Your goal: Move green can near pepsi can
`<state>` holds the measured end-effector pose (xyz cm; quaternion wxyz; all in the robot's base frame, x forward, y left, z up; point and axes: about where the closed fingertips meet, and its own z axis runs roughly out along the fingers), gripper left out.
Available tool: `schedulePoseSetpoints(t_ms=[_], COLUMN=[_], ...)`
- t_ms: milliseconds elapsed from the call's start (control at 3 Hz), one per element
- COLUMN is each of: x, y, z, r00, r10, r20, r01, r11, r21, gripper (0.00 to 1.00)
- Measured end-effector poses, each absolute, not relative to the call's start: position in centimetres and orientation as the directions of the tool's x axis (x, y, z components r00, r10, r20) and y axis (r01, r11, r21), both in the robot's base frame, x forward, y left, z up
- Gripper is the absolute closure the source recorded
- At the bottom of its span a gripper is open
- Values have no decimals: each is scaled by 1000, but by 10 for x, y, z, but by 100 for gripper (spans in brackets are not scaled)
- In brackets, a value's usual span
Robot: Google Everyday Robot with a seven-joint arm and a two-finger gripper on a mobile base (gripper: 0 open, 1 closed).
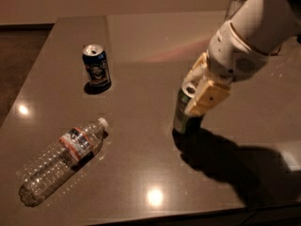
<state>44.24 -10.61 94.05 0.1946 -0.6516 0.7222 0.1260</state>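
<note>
Reaches in from the upper right with a white arm and pinches the green can near its top in the hand, with one cream finger across the front right side and the other at the back left. Has the can right of centre on the bench, base touching or just off the surface above a dark shadow; cannot tell which. Finds the pepsi can upright and well apart, toward the far left. Shows a clear plastic water bottle lying on its side at the near left, white cap pointing toward the middle. Shows a clear glass at the far right, partly behind the arm.
</note>
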Motion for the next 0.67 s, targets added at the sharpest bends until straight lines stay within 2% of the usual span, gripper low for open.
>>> schedulePoseSetpoints(t_ms=[333,667], x=[495,531], y=[-79,-58], z=[971,983], r00=[-66,-71], r10=[-861,-837], r20=[-505,-542], r01=[-986,-984], r11=[133,148], r21=[-99,-101], gripper=[100,100])
